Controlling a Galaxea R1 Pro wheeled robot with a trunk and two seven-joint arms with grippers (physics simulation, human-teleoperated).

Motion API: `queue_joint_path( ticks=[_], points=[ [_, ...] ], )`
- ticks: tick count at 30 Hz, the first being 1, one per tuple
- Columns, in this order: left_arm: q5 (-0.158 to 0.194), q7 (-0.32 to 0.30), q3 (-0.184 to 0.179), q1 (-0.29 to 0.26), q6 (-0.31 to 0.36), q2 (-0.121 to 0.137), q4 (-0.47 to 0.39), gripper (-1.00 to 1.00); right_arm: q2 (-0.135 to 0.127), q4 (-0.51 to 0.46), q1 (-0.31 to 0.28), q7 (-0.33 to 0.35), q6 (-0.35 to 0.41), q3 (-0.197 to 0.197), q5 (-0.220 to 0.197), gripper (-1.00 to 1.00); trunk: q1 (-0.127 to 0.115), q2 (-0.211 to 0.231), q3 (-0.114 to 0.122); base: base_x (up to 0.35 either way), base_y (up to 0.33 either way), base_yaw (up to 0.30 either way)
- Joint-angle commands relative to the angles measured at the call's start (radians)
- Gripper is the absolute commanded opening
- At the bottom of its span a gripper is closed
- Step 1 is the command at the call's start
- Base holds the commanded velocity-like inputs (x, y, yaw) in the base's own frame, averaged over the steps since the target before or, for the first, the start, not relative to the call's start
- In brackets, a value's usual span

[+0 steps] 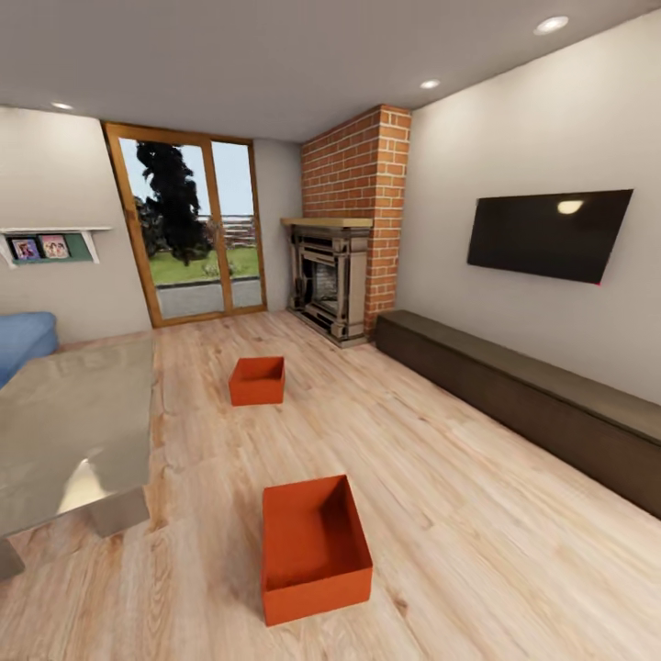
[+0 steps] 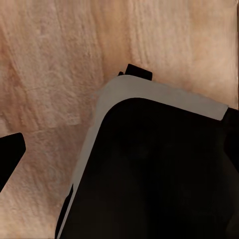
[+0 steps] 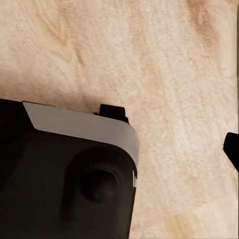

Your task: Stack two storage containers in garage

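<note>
Two alike orange-red open-topped storage containers stand on the light wood floor of the living room. The nearer container (image 1: 315, 547) lies just ahead of me, a little left of centre. The farther container (image 1: 257, 380) sits a few steps beyond it, toward the glass doors. Both are empty. In the left wrist view one dark fingertip (image 2: 10, 155) of my left gripper shows at the picture's edge over bare planks. A dark fingertip (image 3: 232, 149) of my right gripper likewise sits at the edge of the right wrist view. Nothing is between the fingers.
A grey table (image 1: 64, 431) stands at the left, close to the nearer bin. A long dark low cabinet (image 1: 532, 404) runs along the right wall under the TV (image 1: 548, 233). The brick fireplace (image 1: 353, 220) and glass doors (image 1: 188, 225) are at the back. My own black base (image 2: 159, 174) shows below both wrists.
</note>
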Motion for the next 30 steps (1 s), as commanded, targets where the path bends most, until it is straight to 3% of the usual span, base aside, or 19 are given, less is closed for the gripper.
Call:
queue_joint_path(
  ticks=[1, 16, 30],
  points=[
    [0.002, 0.002, 0.003, 0.000, 0.002, 0.000, -0.001, 1.00, 0.001, 0.003, -0.001, -0.001, -0.006, 0.008, -0.012, 1.00, 0.001, 0.000, -0.001, 0.306, -0.165, 0.274],
    [0.002, 0.002, 0.003, 0.000, 0.002, -0.002, -0.001, 1.00, -0.001, 0.003, -0.001, -0.001, -0.006, 0.008, -0.011, 1.00, 0.001, 0.000, -0.001, 0.306, -0.165, 0.264],
    [0.002, 0.002, 0.003, 0.000, 0.002, -0.002, -0.001, 1.00, -0.002, 0.003, -0.001, 0.006, -0.005, 0.018, -0.008, 1.00, 0.001, 0.000, -0.001, 0.306, -0.165, 0.015]
  ],
)
